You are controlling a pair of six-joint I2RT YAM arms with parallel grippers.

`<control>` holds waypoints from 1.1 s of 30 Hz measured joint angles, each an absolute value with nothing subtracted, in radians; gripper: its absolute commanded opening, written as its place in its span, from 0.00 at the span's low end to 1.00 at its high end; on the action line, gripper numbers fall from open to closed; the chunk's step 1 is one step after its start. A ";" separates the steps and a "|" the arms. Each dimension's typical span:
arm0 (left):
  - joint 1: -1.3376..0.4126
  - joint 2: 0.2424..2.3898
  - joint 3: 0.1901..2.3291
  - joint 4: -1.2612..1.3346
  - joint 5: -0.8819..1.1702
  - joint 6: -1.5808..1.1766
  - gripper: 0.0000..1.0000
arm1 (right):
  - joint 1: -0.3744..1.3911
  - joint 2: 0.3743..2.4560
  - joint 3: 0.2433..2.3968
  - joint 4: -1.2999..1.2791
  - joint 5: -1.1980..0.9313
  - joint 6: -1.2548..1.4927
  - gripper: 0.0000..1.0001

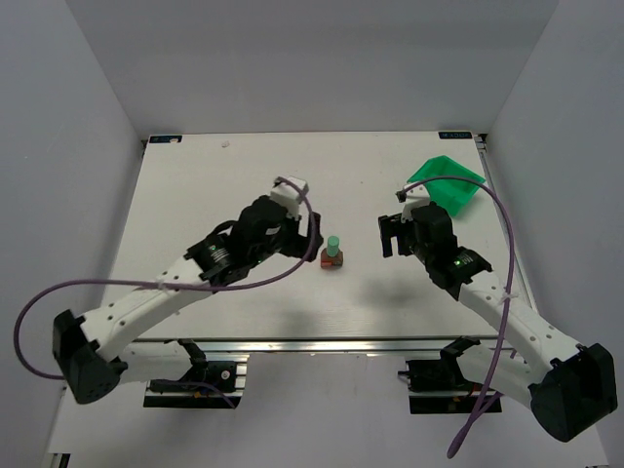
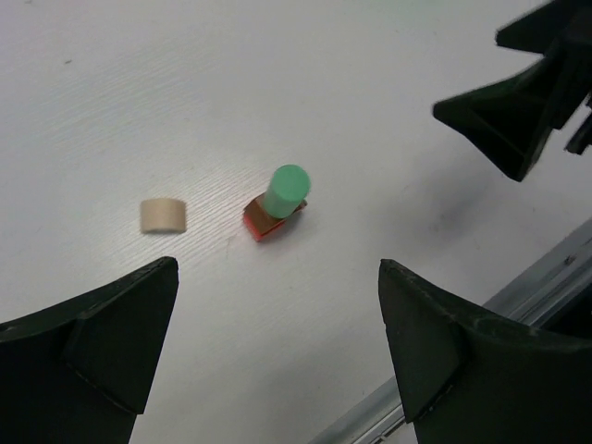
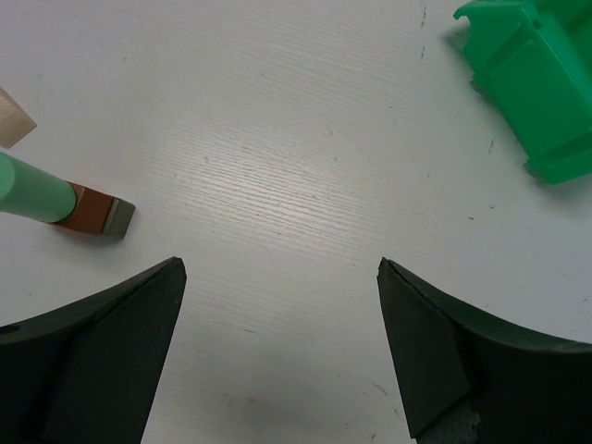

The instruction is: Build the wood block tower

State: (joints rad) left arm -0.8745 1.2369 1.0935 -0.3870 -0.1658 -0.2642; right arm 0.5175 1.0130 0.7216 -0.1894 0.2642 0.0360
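I reckon the wood block tower [image 1: 332, 253] is part-built, pale green cylinder [image 2: 287, 190] topmost, well apart from the green bin [image 1: 448, 180]; the cream block [image 2: 164, 215] lies loose farther off, while my left gripper [image 2: 277, 266] and right gripper [image 3: 279, 264] gape empty.

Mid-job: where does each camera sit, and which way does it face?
Top external: above and behind, looking down at the white table; both arms show.
Left wrist: down past open left gripper at the wood block tower.
Right wrist: down past open right gripper; bright green plastic bin right.
Both wrists share the tower and a cream wooden block.
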 measured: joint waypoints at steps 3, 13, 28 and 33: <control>-0.868 1.110 1.045 -0.463 -0.287 -0.379 0.98 | 0.518 1.006 0.737 -0.207 0.231 0.012 0.89; -0.835 0.922 0.742 -0.730 -0.571 -0.785 0.98 | 0.602 1.346 1.210 -0.290 0.035 -0.093 0.90; -0.736 0.876 0.648 -0.640 -0.603 -0.841 0.98 | 0.789 2.083 1.724 -0.472 -0.049 -0.221 0.89; -0.728 0.879 0.648 -0.617 -0.598 -0.826 0.98 | 0.812 2.124 1.725 -0.500 -0.039 -0.237 0.79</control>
State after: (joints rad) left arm -0.7284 0.8787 0.6479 -0.6167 -0.5983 -0.8257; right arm 0.8116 2.1242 1.7248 -0.5003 -0.0395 -0.2367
